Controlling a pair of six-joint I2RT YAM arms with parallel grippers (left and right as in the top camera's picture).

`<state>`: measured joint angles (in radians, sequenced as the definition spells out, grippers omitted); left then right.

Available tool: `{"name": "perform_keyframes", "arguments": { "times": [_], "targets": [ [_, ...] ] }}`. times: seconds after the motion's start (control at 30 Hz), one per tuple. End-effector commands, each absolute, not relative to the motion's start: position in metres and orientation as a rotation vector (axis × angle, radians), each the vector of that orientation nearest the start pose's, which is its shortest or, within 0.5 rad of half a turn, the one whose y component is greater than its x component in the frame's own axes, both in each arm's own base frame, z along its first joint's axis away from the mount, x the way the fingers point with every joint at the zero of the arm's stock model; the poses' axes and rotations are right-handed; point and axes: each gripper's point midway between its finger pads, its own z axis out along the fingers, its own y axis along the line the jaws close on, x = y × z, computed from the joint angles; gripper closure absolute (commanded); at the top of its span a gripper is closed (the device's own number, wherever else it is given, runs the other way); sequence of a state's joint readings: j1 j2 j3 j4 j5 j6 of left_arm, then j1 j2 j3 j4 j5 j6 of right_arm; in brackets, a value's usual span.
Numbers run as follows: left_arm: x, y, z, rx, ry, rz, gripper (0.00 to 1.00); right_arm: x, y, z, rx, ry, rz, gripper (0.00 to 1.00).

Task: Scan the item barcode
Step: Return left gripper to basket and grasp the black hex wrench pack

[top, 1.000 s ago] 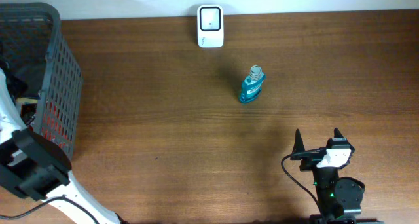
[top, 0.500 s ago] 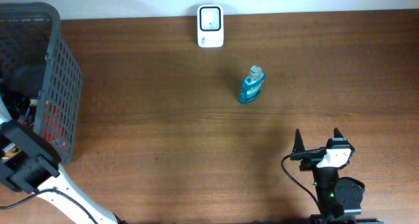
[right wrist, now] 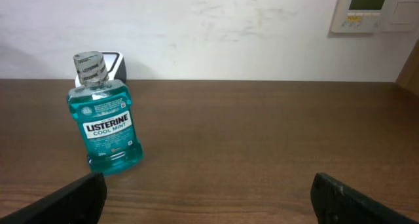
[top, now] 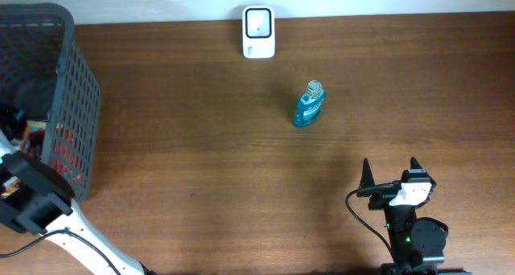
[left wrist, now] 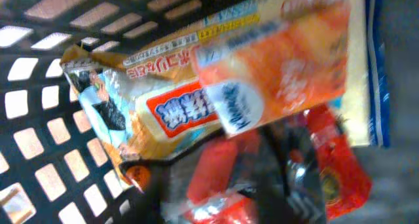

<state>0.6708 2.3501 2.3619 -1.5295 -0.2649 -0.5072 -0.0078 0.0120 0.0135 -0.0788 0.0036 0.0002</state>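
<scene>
While the bottle (top: 309,104), the scanner (top: 258,32) and the right tool (top: 390,172) sit just as they did a second ago, the left arm (top: 32,199) has shifted down along the counter's (top: 225,170) left edge, beside the basket (top: 80,106). Seen from overhead, the bottle stands past the counter's middle, near the scanner at the far edge, with bare wood all around it. The right tool waits by the near edge, well apart from the bottle.

The left wrist view is blurred. The left tool (left wrist: 226,181) has a dark finger on either side of a red packet (left wrist: 213,171), but I cannot tell whether it grips. An orange pack (left wrist: 281,67) lies above, its long axis slanting up to the right. The basket's mesh wall crowds the left.

At the right wrist, the right tool gapes wide toward the bottle, which stands with its long axis vertical, cap up and label facing the camera. The scanner peeks out behind its cap.
</scene>
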Motion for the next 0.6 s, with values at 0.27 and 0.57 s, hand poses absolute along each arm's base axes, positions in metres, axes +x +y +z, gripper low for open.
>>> {"name": "perform_keyframes", "arguments": {
  "times": [0.27, 0.57],
  "targets": [
    [0.292, 0.293, 0.088, -1.406, 3.065, 0.366, 0.12, 0.246, -0.005, 0.155, 0.027, 1.654, -0.014, 0.02],
    [0.313, 0.306, 0.058, -1.314, 3.007, 0.356, 0.53, 0.246, -0.005, 0.155, 0.027, 1.654, -0.014, 0.02]
  ]
}}
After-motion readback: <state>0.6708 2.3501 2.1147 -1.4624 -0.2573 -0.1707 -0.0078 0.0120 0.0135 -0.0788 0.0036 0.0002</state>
